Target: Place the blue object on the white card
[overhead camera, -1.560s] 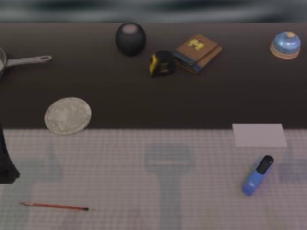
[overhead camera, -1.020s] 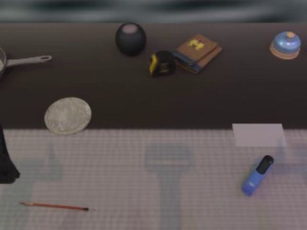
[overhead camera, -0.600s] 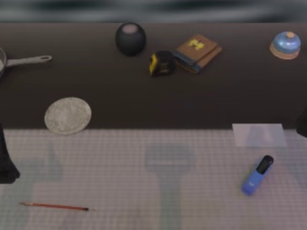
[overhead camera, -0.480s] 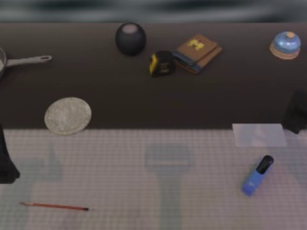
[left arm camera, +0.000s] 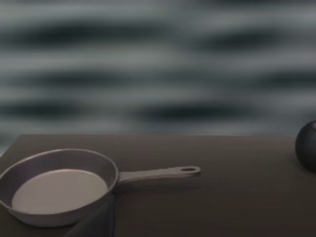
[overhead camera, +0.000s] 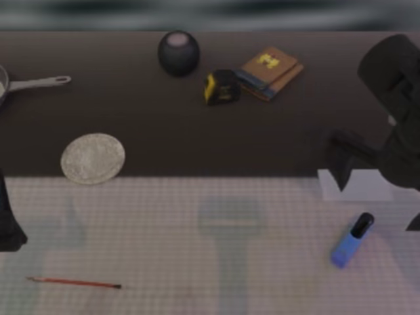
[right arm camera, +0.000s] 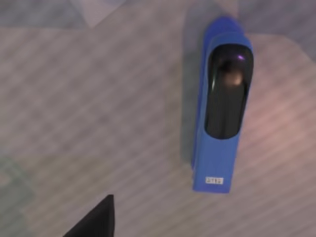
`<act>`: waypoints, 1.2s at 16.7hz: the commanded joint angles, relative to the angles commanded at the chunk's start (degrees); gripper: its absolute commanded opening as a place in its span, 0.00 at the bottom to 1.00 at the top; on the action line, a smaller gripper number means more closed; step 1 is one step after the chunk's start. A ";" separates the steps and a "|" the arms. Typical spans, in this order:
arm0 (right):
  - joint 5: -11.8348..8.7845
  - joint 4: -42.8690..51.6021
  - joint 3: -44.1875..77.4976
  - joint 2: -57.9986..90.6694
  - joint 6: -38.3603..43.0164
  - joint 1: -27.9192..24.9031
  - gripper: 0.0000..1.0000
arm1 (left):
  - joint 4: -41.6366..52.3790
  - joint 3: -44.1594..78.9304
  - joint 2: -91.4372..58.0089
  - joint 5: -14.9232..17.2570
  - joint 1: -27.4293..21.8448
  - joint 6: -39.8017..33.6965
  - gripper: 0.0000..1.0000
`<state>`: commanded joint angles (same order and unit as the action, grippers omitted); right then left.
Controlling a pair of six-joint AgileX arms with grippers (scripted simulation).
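Top view shows the blue object [overhead camera: 352, 240] lying untouched on the desk just beside the card [overhead camera: 367, 186], nothing placed yet, while the right claw [overhead camera: 348, 161], its spread unclear, hovers over the card.

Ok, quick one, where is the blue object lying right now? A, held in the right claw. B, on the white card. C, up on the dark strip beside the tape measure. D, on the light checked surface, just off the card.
D: the blue object lies flat on the light checked surface, apart from the white card, and the right wrist view shows nothing gripping it.
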<state>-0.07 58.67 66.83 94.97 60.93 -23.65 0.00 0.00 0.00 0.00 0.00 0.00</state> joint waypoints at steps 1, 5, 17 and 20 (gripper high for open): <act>0.00 1.05 1.36 1.70 1.17 -0.45 1.00 | 0.00 0.00 0.00 0.00 0.00 0.00 1.00; 0.00 2.21 2.88 3.68 2.48 -0.94 1.00 | 0.00 0.00 0.00 0.00 0.00 0.00 1.00; 0.02 -15.21 -6.74 11.17 2.65 -1.00 1.00 | 0.00 0.00 0.00 0.00 0.00 0.00 1.00; 0.03 -20.07 -9.52 13.51 2.80 -1.11 1.00 | 0.00 0.00 0.00 0.00 0.00 0.00 1.00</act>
<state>-0.04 38.61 57.31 108.48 63.73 -24.76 0.00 0.00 0.00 0.00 0.00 0.00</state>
